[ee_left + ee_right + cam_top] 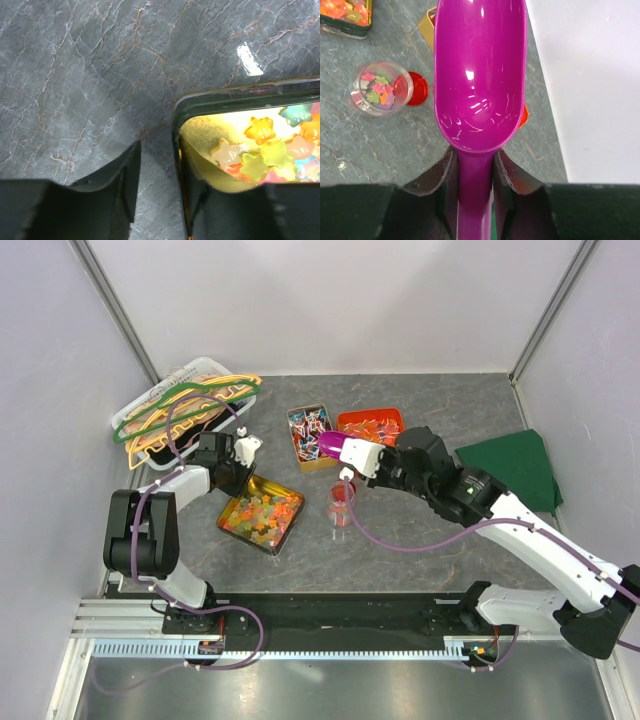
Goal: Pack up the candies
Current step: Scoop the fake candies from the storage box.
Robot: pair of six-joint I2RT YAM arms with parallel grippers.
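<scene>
Left claw (157, 175), jaws parted partway astride a wall of the tin (225, 97) and gripping nothing yet, may tip it and spill the candies (260, 155) heaped inside, at 9 o'clock of the jar (380, 87), onto the tabletop (75, 75); right claw (475, 170), clamped on the empty scoop (480, 75), could clip that jar.

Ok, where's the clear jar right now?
The jar sits mid-table in the top view, just right of the gold tin, with the red lid beside it.

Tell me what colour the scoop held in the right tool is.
The scoop is glossy magenta-purple, clearest in the right wrist view.
</scene>
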